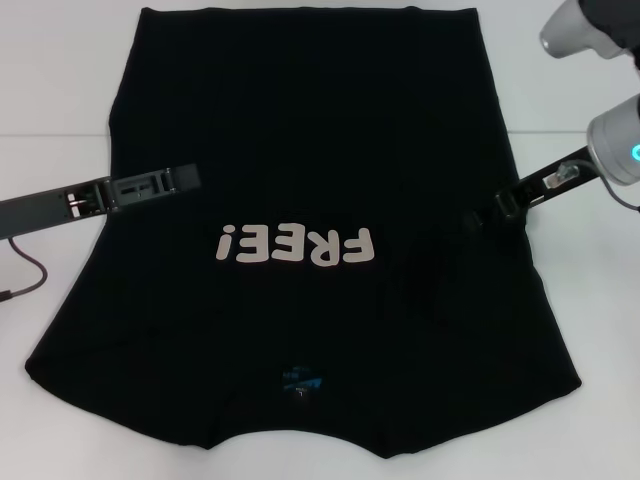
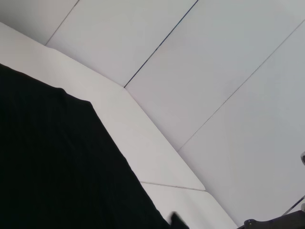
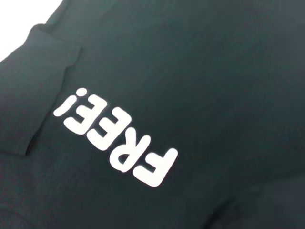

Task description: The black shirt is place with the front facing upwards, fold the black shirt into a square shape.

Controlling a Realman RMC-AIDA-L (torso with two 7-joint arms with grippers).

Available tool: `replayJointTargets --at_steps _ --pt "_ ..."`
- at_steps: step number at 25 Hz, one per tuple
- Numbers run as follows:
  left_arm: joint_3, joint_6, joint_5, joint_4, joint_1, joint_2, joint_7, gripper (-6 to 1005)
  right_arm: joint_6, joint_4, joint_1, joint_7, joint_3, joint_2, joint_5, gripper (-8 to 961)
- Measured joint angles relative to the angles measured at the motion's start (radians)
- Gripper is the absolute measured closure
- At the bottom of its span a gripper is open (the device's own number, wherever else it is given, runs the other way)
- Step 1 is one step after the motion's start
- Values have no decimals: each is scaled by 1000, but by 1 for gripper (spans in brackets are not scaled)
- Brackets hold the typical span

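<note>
Presently, black shirt [image 1: 300, 150] front-up on white table [image 1: 60, 80], "FREE!" lettering [image 1: 297, 246] showing, my left gripper [image 1: 180, 178] over its left edge, my right gripper [image 1: 490, 212] at its right edge, grip of either I cannot tell.

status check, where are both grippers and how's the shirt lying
Left gripper over the black shirt near its left edge. Right gripper at its right edge. Shirt spread flat, front up, unfolded. Nothing in the way.
</note>
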Motion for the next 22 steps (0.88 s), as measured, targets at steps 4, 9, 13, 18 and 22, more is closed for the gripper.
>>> replayJointTargets --at_steps 4,9,13,18,22 --pt "0 3 -7 3 1 3 -11 322 -14 0 -19 8 51 -13 14 757" --pt "-6 69 56 14 16 44 -179 331 -119 24 -70 30 247 -68 109 647" --pt "-72 185 227 50 28 79 -352 338 -194 51 -108 70 298 -121 206 346" --pt "-158 209 389 74 46 83 -437 346 -207 51 -143 89 306 -136 262 246" --pt "-198 198 413 82 67 80 -432 353 -201 52 -152 83 309 -132 267 246"
